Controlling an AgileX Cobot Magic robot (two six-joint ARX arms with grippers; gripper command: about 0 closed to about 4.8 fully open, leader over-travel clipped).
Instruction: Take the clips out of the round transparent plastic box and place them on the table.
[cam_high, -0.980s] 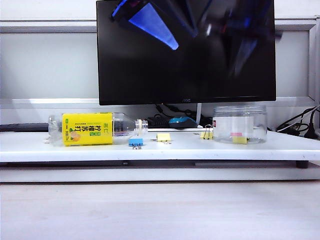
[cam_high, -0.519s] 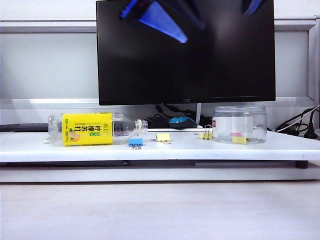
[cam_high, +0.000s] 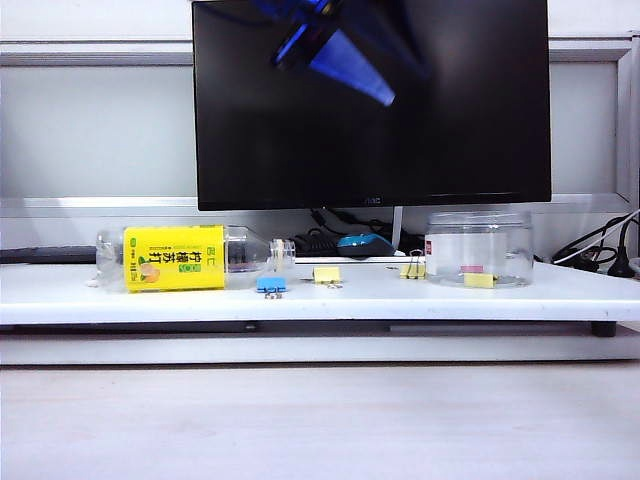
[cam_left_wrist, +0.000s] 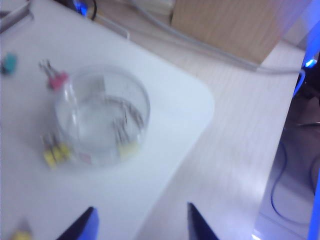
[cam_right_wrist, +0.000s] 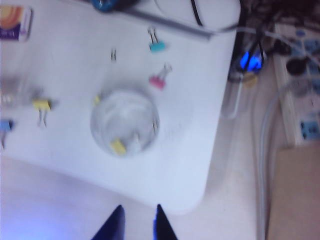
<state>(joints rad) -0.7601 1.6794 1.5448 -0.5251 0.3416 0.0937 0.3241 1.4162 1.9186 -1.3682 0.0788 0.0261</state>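
— While both arms hang high, where do we see the round transparent plastic box (cam_left_wrist: 102, 116)?

— Ahead of our left gripper (cam_left_wrist: 140, 222), whose fingers (cam_left_wrist: 82, 227) are spread and empty. It stands on the table (cam_high: 300, 300), clear and squat, yellow clips (cam_left_wrist: 127, 147) seemingly inside, though blur hinders us.

— And our right gripper (cam_right_wrist: 136, 223)?

— Part-closed on nothing, the box beyond its tips.

i saw the table (cam_high: 560, 290) carrying the round transparent plastic box (cam_high: 479, 248), clips (cam_high: 327, 274) and a bottle (cam_high: 190, 258) left of it.
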